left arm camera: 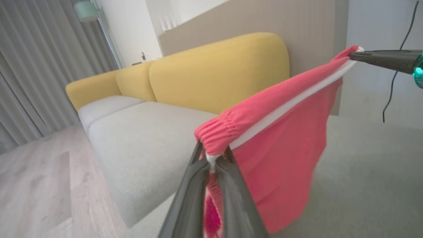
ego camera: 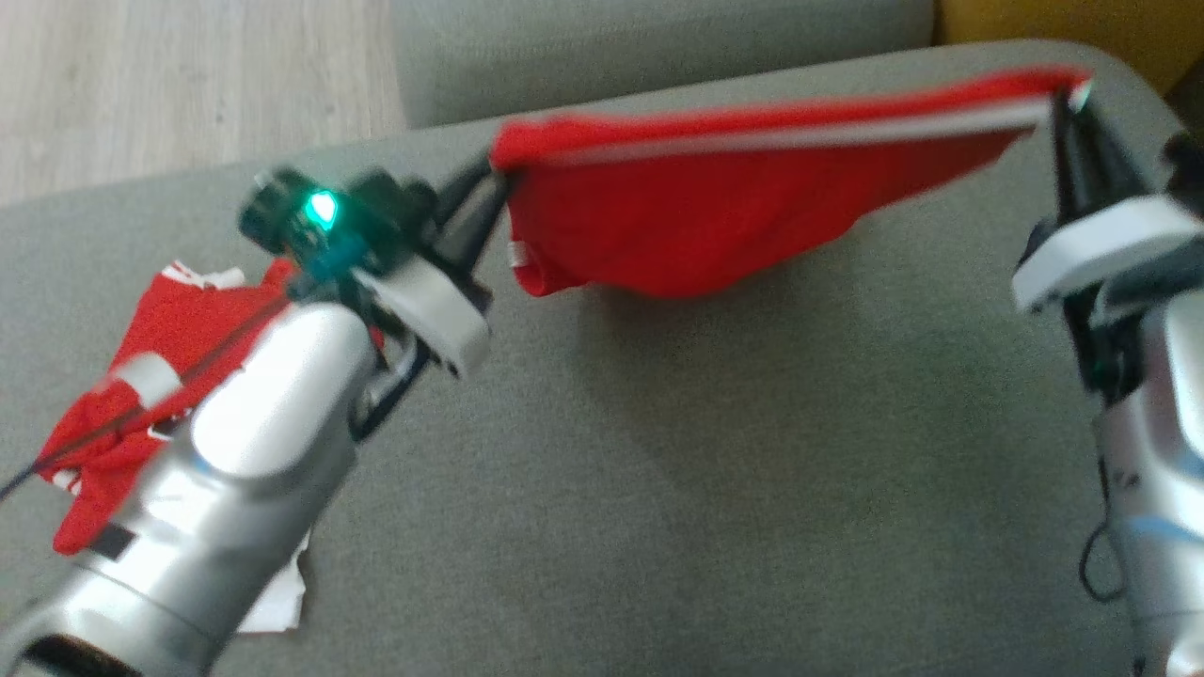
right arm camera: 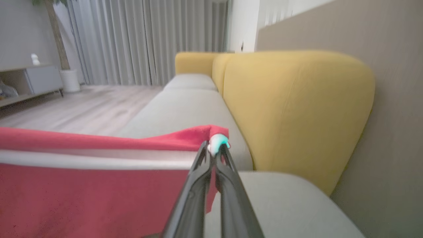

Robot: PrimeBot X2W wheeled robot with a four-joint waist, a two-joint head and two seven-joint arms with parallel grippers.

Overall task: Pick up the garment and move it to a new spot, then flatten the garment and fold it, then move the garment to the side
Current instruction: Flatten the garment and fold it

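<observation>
The red garment (ego camera: pixel 696 216), with a white stripe along its upper edge and a gathered elastic end, hangs in the air over the grey sofa seat (ego camera: pixel 658 470), its loose cloth sagging beneath the taut edge. The left pincer (ego camera: pixel 494 179) is closed on the gathered end and the right pincer (ego camera: pixel 1068 99) is closed on the opposite end. Its long axis runs from left to right across the head view, and a second red-and-white garment (ego camera: pixel 179 320) lies crumpled on the seat at the left.
</observation>
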